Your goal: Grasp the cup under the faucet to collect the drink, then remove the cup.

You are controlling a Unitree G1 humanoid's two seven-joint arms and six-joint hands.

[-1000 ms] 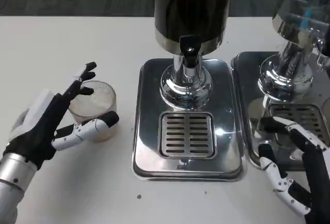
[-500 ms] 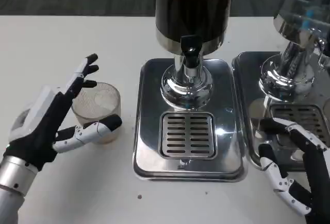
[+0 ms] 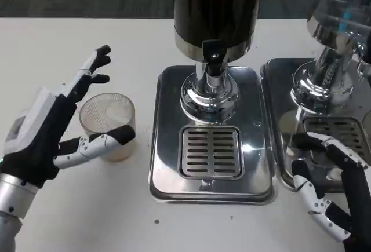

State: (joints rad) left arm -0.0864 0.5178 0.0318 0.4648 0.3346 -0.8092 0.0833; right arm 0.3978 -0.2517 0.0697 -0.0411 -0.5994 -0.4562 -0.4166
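Note:
A clear plastic cup point(image 3: 108, 116) stands upright on the white table, left of the drip tray point(image 3: 168, 171) and away from the black-handled faucet point(image 3: 213, 53) of the dark drink dispenser point(image 3: 217, 8). The cup's base shows a tan tint. My left hand point(image 3: 46, 133) is spread wide at the cup's left. Its thumb point(image 3: 104, 142) lies across the front of the cup above its base, and the other fingers point(image 3: 93, 69) reach past the rim without closing on it. My right hand point(image 3: 333, 188) lies at the lower right with its fingers apart, holding nothing.
A slotted grate point(image 3: 210, 152) sits in the drip tray below the faucet. A second dispenser point(image 3: 339, 26) with its own steel tray point(image 3: 272, 124) stands at the right, and my right hand's fingers lie over that tray's front. Bare white table surrounds the cup.
My left hand has risen and its fingers have moved away from the cup's rim. The cup has stayed in almost the same place. The right hand has not moved.

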